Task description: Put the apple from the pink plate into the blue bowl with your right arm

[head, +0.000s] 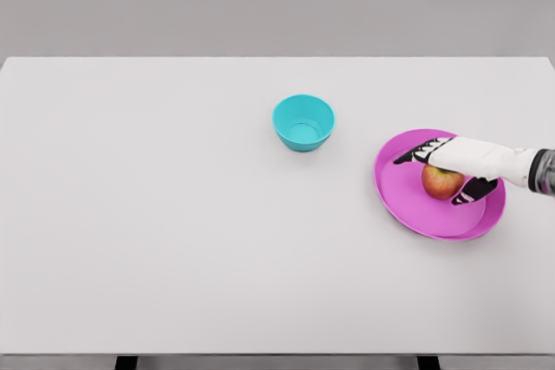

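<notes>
One apple, one pink plate, one blue bowl and one hand in view — the right hand — all on a single white table. No brand, label or lettering can be read on any of them.

The apple, red with a yellowish patch, sits on the pink plate, slightly right of the plate's middle. The plate lies flat near the table's right side. The bowl, turquoise-blue and upright, stands well apart from the plate, to its left and farther back, near the table's middle; its inside shows nothing but its own floor.

The right arm enters from the picture's right edge at about the plate's height and reaches leftward, roughly level, over the plate. The white back of the hand lies above and to the right of the apple. Dark fingers stretch out past the apple on its far side, pointing left; another dark digit curves down on the near right side of the fruit. The apple thus lies between the digits — the hand cups around it, partly closed, yet firm contact cannot be confirmed from this angle. The apple rests on the plate's surface, not raised.
</notes>
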`<state>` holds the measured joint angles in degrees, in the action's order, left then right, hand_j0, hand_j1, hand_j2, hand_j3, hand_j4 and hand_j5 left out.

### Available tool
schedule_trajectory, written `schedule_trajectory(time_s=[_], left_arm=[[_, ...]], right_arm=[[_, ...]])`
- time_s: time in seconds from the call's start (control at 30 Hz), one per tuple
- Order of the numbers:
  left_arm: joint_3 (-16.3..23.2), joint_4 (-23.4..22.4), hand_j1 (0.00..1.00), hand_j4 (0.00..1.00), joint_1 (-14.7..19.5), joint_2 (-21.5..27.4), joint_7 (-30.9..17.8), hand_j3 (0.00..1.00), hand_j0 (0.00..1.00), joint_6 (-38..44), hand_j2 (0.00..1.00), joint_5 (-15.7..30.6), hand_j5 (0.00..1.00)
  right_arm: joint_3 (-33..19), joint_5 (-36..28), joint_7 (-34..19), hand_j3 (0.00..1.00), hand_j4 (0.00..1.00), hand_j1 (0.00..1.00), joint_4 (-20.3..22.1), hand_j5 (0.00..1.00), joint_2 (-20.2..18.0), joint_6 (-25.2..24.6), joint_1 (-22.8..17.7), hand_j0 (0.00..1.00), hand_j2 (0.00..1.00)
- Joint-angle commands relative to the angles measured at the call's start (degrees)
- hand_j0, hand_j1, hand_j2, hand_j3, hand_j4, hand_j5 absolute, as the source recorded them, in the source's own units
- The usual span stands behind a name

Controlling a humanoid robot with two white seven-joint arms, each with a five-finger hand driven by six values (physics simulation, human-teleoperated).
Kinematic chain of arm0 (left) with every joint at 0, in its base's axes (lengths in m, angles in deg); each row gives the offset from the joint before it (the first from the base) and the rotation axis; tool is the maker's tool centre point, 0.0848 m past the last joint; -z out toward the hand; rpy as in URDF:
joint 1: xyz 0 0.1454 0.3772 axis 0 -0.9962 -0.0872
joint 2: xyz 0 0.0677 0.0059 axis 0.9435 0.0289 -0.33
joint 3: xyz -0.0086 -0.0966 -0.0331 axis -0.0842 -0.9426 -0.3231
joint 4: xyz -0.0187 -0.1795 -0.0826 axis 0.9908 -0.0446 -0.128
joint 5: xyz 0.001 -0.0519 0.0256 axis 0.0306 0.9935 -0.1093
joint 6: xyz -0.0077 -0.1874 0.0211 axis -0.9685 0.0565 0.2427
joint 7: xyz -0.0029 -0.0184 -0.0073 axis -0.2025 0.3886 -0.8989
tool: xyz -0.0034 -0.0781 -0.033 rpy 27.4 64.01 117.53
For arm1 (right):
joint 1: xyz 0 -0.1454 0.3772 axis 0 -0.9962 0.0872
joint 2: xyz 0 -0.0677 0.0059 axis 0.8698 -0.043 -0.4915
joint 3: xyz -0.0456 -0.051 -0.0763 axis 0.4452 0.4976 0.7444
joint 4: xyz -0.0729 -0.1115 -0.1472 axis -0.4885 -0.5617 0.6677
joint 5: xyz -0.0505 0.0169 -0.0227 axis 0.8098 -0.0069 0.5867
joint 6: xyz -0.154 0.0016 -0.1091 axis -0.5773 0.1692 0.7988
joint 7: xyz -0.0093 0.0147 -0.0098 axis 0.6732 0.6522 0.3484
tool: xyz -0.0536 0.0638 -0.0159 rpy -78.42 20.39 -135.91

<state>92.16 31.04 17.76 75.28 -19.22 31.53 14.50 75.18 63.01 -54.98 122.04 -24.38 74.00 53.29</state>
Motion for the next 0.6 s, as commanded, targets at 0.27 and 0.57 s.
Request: schedule_trajectory(time_s=[0.27,0.57], left_arm=[[0.1,-0.1,1.00,1.00,-0.1,0.0,0.0,1.00,1.00,0.0,1.00,0.0,1.00],[0.1,-0.1,1.00,1.00,-0.1,0.0,0.0,1.00,1.00,0.0,1.00,0.0,1.00]], right_arm=[[-0.3,0.0,0.0,0.65,0.65,0.65,-3.4,0.65,0.6,4.1,0.0,0.65,0.65],[-0.7,0.0,0.0,0.48,0.48,0.48,-3.8,0.48,1.8,5.1,0.0,0.48,0.48]])
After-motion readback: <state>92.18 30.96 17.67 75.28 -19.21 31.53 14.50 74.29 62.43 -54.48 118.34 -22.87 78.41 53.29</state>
